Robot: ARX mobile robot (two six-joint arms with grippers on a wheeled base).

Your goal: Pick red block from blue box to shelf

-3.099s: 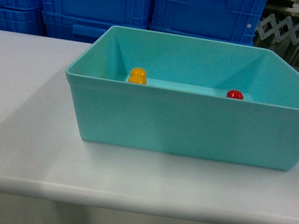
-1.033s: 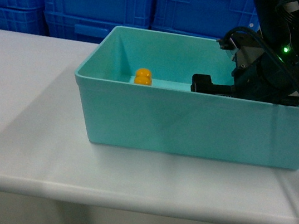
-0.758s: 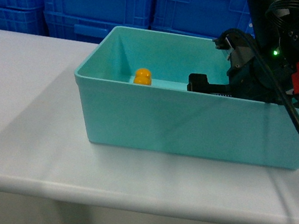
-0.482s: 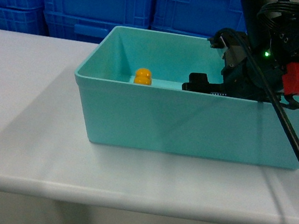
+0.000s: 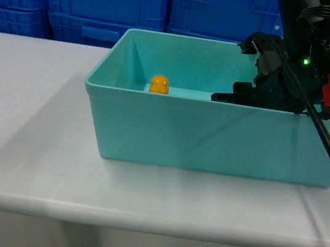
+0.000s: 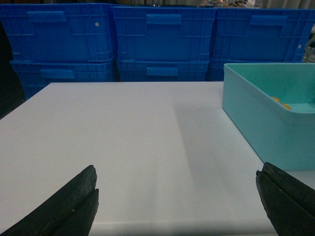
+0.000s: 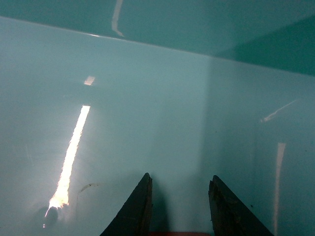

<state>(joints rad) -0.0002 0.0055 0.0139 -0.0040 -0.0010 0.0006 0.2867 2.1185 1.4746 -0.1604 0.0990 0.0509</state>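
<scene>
One orange piece point(image 5: 159, 85) nearby, right end effector point(image 7: 179, 194) grasping red block point(image 7: 177, 234), left point(image 6: 177, 172) released

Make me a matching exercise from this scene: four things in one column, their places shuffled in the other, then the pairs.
Things:
1. orange-yellow piece
2. left end effector
3. right end effector
4. dark blue crates

Places:
a. stacked behind the white table
b. reaching down into the blue box on its right side
c. resting on the box's floor, in its left part
d. open, over the table outside the box

Pairs: 1-c, 2-d, 3-b, 4-a
</scene>
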